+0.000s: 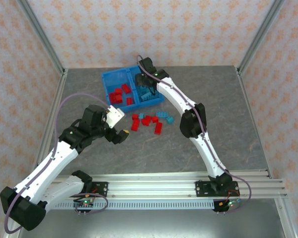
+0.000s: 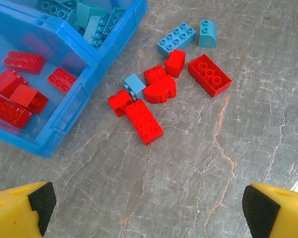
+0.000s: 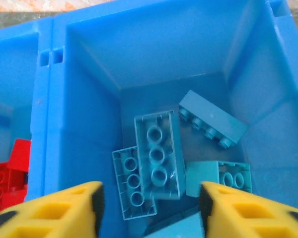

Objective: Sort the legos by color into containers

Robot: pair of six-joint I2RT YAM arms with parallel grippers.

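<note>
Two pincers, both empty: the right pincer hangs partly open over the bin's right compartment, its yellow fingers either side of the light blue bricks lying on the floor there, with the bin walls close on both sides. The left pincer gapes wide above bare table, near a cluster of loose bricks, mostly red, just beside the bin. Red bricks lie in the left compartment.
</note>
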